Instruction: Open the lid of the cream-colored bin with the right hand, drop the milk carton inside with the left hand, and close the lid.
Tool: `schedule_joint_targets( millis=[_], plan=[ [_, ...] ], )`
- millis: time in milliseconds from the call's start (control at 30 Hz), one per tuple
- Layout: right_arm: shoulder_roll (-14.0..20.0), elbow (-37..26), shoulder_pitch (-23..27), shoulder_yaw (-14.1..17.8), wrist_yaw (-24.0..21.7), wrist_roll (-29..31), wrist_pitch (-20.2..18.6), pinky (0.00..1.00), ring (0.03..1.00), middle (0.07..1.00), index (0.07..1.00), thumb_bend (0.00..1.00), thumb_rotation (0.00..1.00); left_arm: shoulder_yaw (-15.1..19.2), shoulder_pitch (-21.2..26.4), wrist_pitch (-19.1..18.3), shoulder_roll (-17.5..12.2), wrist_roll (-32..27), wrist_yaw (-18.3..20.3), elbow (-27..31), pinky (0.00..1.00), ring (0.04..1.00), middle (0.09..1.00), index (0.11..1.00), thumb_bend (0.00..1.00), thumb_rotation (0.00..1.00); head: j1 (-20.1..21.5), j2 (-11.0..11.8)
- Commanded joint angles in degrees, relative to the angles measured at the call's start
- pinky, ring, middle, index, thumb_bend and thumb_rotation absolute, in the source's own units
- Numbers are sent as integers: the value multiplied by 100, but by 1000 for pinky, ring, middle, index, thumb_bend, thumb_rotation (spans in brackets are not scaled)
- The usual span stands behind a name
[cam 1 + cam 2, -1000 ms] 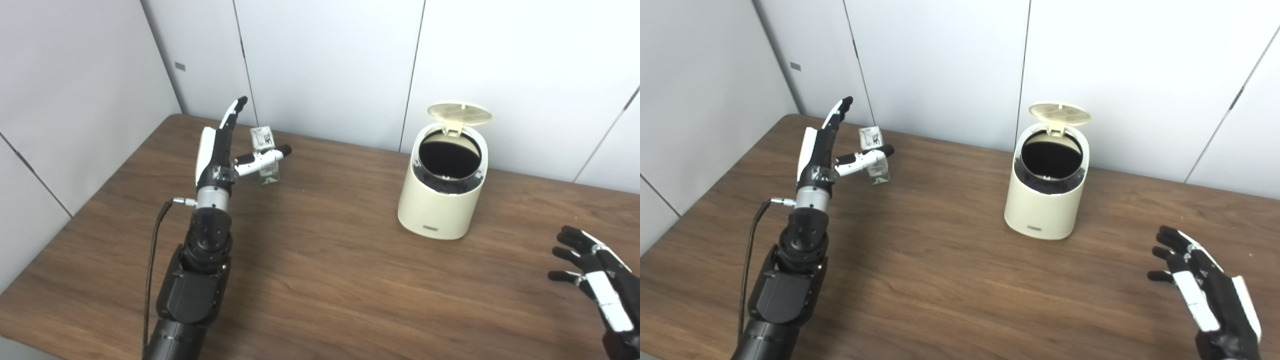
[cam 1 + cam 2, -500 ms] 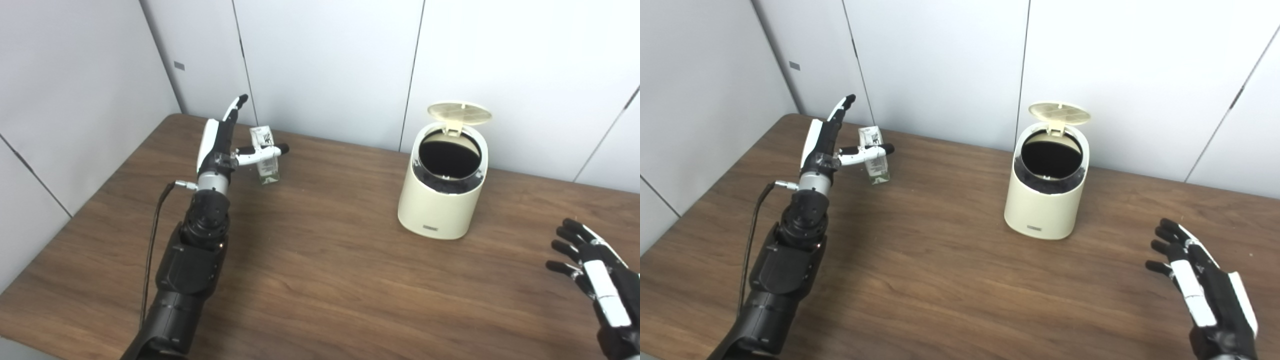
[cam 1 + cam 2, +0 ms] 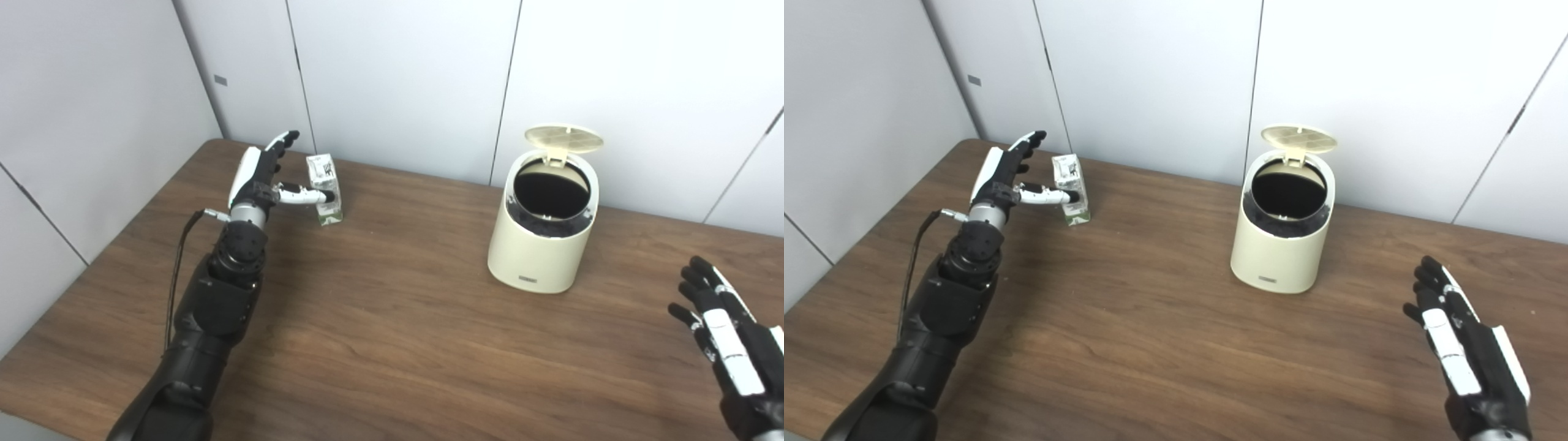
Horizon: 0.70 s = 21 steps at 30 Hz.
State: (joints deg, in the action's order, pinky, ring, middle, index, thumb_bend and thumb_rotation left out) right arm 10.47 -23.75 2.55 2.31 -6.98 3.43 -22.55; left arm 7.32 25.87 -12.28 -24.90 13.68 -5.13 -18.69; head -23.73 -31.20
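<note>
Lowering over the last second, my left hand (image 3: 260, 177) has come down beside the milk carton (image 3: 324, 197) at the far left of the table (image 3: 392, 343), fingers spread, thumb across the carton's near face, nothing gripped yet. I judge the grasp comes next, since the cream bin (image 3: 545, 242) already stands with its lid (image 3: 563, 138) up. My right hand (image 3: 1464, 346) waits open at the near right. Only the right eye view shows that hand's whole back
</note>
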Motion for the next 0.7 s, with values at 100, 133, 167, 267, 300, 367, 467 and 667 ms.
schedule_joint_targets(
  millis=[100,133,167,267,300,367,467,667],
  plan=[
    [-7,-242,149,-48,29,-53,65,883,955,946,951,393,782,-95,352,42,-260,100,25,-32,766,875,903,916,878,0,28,-2],
    [-16,-263,153,-65,49,-89,51,879,953,943,951,389,784,-98,366,79,-259,80,28,-69,738,853,891,906,875,0,32,2],
    [-22,-280,157,-78,64,-117,40,874,950,940,949,385,785,-101,377,102,-258,67,32,-94,727,839,881,899,872,0,32,2],
    [-47,-351,173,-115,87,-187,-47,868,946,937,947,374,787,-131,424,162,-281,52,66,-213,723,814,859,888,867,0,35,8],
    [-54,-367,177,-122,86,-200,-68,868,945,937,949,371,789,-141,436,165,-290,55,76,-240,722,810,855,886,866,0,36,4],
    [-62,-338,175,-109,75,-178,-34,872,944,939,951,369,789,-187,471,142,-320,91,99,-295,719,807,851,883,863,0,48,-3],
    [-81,-354,168,-99,89,-188,-71,872,944,938,951,351,783,-256,521,128,-355,106,147,-358,729,821,861,884,856,0,56,1],
    [-98,-389,176,-93,89,-204,-134,883,947,941,959,326,770,-323,583,282,-371,113,107,-505,744,831,868,863,863,0,72,-9]
  ],
)
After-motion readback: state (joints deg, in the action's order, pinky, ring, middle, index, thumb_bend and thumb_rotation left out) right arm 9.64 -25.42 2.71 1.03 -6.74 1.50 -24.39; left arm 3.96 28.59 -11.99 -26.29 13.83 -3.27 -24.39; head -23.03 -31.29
